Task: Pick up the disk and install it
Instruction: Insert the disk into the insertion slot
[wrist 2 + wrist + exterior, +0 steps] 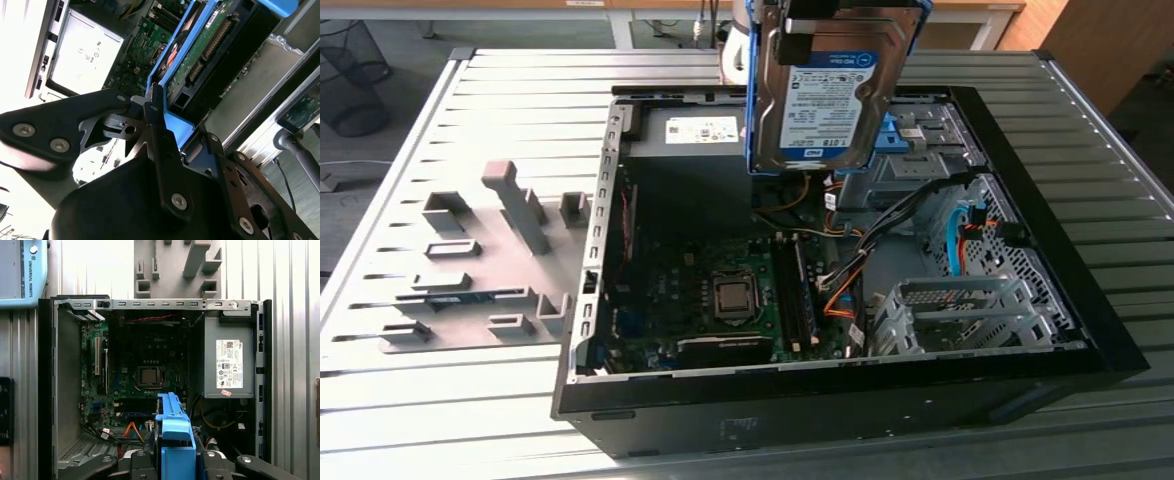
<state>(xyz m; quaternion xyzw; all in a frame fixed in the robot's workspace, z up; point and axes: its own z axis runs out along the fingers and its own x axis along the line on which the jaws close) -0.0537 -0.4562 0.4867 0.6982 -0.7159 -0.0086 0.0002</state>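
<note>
The disk (829,95), a silver drive with a white-and-blue label in a bright blue carrier, hangs upright above the far side of the open computer case (1067,260). My gripper (845,14) holds its upper end, shut on the disk. In the second wrist view the black fingers (156,117) clamp the blue carrier (176,125), with the drive's green circuit board (210,42) facing out. In the first wrist view the carrier (174,427) sticks out between the fingers over the case's inside.
Inside the case lie the motherboard (720,295), the grey power supply (228,362), loose cables (847,275) and a metal drive cage (961,310). A grey fixture plate with upright holders (494,250) sits on the slatted metal table (454,390) at the exterior view's left.
</note>
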